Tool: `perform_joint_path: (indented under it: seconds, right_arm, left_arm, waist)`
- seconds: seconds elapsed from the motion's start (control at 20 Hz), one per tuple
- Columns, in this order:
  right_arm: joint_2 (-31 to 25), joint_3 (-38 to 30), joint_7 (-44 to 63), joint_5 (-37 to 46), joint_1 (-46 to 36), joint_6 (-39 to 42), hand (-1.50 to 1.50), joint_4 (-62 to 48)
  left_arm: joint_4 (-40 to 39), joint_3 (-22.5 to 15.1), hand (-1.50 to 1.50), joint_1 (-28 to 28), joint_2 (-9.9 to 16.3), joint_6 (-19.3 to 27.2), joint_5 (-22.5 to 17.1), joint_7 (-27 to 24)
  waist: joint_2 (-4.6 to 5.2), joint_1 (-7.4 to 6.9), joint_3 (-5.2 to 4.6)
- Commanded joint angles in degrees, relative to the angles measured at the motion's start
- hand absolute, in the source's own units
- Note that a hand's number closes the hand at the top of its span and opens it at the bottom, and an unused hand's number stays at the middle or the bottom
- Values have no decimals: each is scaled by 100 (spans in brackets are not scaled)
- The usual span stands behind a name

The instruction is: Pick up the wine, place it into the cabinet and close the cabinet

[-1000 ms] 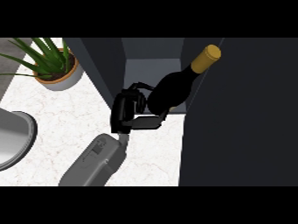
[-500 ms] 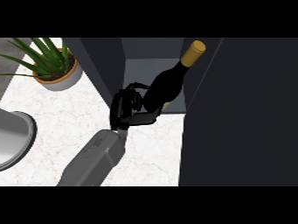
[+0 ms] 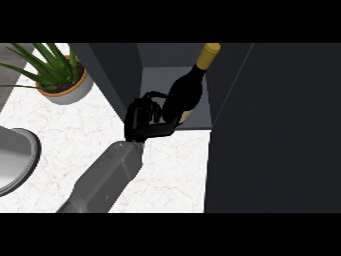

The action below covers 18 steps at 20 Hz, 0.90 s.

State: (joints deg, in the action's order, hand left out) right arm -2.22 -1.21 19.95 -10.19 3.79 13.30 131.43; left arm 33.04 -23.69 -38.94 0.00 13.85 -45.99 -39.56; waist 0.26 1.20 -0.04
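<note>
At the lower middle of the frame a grey forearm [image 3: 103, 180] rose to one black hand [image 3: 145, 122], fingers curled round the lower body of the wine [image 3: 185, 92]. The bottle stood tilted inside the open cabinet [image 3: 177, 107], near the upper middle. Releasing it and closing the dark door [image 3: 284, 125] at the right remained to do. A potted plant [image 3: 58, 80] stood at the upper left.

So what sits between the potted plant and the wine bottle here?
In the head view, the cabinet's dark left wall stands between the potted plant and the wine bottle.
</note>
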Motion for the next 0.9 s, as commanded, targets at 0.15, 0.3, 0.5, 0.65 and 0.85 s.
perform_joint_path:
  seconds: [0.15, 0.3, 0.5, 0.65, 0.85]
  right_arm:
    - [-100, -264, -357, -370, 666, 370, -150, 222]
    - [-13, -37, 17, -118, -56, 25, -150, -90]
    - [215, 487, -354, 417, 189, -33, -150, -230]
    - [3, -12, -327, -35, -50, 144, -150, -333]
    - [150, 121, -688, 248, 139, 149, -150, -519]
  left_arm:
    - [-47, -356, 150, -282, 0, 96, -593, 38]
    - [-638, -128, 150, -786, 0, -208, -701, -82]
    - [-646, -367, 150, -856, 0, -206, -996, 74]
    - [-1372, 84, 150, -1422, 0, -511, -985, 19]
    - [-1544, -6, 150, -1533, 0, -378, -952, 3]
  waist:
    - [-11, 25, 3]
    - [7, 19, -1]
    - [10, 54, -1]
    - [32, 68, -1]
    - [25, 60, 1]
